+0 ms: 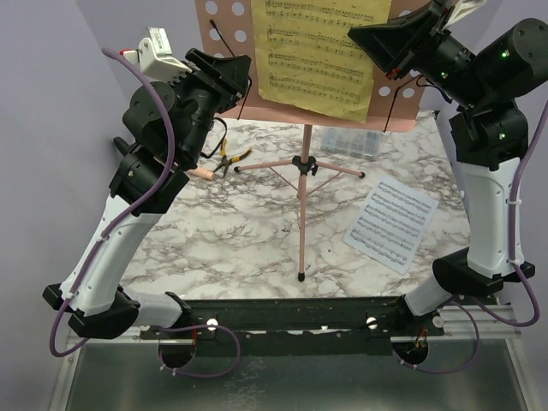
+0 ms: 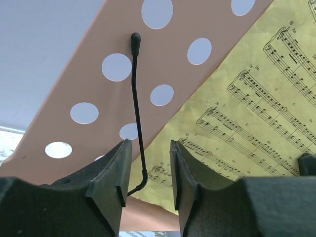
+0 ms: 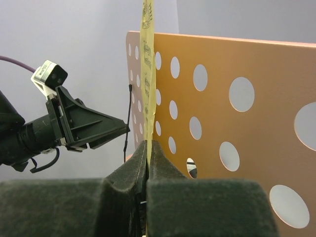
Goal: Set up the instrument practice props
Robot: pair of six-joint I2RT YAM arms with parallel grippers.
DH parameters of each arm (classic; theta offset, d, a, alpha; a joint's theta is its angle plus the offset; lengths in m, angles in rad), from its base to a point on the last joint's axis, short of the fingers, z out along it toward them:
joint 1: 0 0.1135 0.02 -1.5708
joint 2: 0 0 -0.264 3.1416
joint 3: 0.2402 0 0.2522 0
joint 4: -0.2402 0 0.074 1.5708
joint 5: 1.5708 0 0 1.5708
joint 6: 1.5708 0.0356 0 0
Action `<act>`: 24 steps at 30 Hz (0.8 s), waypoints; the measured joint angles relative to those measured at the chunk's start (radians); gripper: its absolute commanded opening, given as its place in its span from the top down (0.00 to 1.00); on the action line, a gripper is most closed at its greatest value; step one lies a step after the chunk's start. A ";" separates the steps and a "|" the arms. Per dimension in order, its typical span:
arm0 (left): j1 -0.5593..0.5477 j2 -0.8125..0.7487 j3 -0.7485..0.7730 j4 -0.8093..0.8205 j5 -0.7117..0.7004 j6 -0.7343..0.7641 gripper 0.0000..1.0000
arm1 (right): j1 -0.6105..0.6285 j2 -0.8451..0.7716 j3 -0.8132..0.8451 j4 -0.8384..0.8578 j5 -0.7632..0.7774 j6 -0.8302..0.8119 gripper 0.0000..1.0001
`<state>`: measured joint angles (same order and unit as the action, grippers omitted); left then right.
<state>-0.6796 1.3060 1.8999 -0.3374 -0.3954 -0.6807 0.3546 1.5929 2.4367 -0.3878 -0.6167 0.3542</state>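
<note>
The pink perforated music stand (image 1: 224, 26) stands at the back centre on its tripod (image 1: 303, 167). A yellow music sheet (image 1: 312, 51) rests on its tray. My right gripper (image 1: 364, 36) is shut on the sheet's right edge, seen edge-on in the right wrist view (image 3: 147, 74). My left gripper (image 1: 242, 67) is open at the tray's left side. The tray's black wire page holder (image 2: 136, 98) runs between its fingers without touching them. A white music sheet (image 1: 391, 224) lies flat on the table at the right. A pink-beige microphone end (image 1: 203, 173) shows by the left arm. The black mic stand is hidden.
Yellow-handled pliers (image 1: 229, 160) lie on the marble table left of the tripod. A clear compartment box (image 1: 351, 141) sits behind the stand at the right. A second wire holder (image 1: 390, 107) hangs at the tray's right. A tripod leg reaches the table's near edge (image 1: 301, 276).
</note>
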 measured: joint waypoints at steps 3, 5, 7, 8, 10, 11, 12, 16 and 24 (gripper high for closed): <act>0.003 0.008 0.000 0.000 0.000 -0.008 0.64 | 0.000 0.000 -0.017 0.007 0.000 0.002 1.00; 0.004 0.012 -0.003 0.001 0.000 -0.012 0.66 | 0.000 0.005 -0.024 0.012 -0.001 0.004 1.00; 0.005 0.013 -0.009 0.003 0.000 -0.015 0.68 | 0.005 0.010 -0.029 0.022 0.000 0.005 1.00; 0.005 0.013 -0.011 0.003 0.000 -0.016 0.69 | 0.008 0.011 -0.035 0.027 0.000 0.005 1.00; 0.006 0.013 -0.016 0.010 0.000 -0.017 0.71 | 0.017 0.011 -0.050 0.035 0.000 0.005 1.00; 0.006 0.013 -0.018 0.016 0.000 -0.018 0.72 | 0.022 0.011 -0.057 0.039 0.000 0.005 1.00; 0.007 0.013 -0.019 0.019 0.000 -0.018 0.74 | 0.028 0.012 -0.063 0.043 0.000 0.004 1.00; 0.011 0.013 -0.030 0.037 0.002 -0.019 0.80 | 0.053 0.016 -0.071 0.052 0.018 0.002 1.00; 0.018 0.005 -0.052 0.062 0.007 -0.018 0.96 | 0.107 0.016 -0.122 0.088 0.093 -0.010 1.00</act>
<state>-0.6621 1.3109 1.8477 -0.2752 -0.3885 -0.6991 0.4614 1.6085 2.3142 -0.3000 -0.5232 0.3447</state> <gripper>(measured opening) 0.110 0.006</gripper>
